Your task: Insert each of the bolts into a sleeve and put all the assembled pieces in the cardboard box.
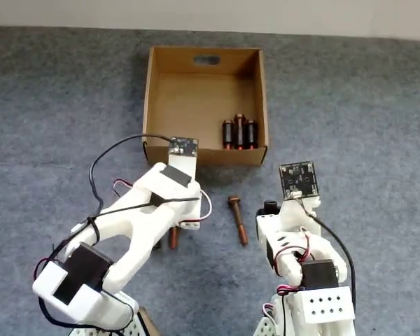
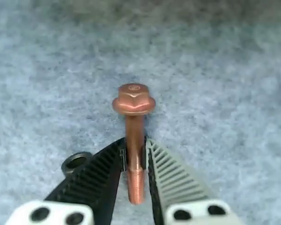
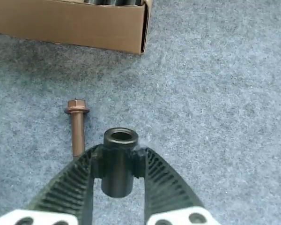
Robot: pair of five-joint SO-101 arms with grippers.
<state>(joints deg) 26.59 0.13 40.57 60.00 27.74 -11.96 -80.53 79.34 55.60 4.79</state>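
Seemingly low, left jaws clamp a bolt [image 2: 134, 133], right jaws a sleeve [image 3: 118, 164].

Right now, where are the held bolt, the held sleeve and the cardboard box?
held bolt [image 2: 134, 133], left wrist view, its shaft.
held sleeve [image 3: 117, 166], right wrist view, its body.
cardboard box [image 1: 224, 156], high view, its near wall.

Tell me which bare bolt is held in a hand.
The bolt in the left hand, pinched by its shaft. The other bolt lies free on the carpet.
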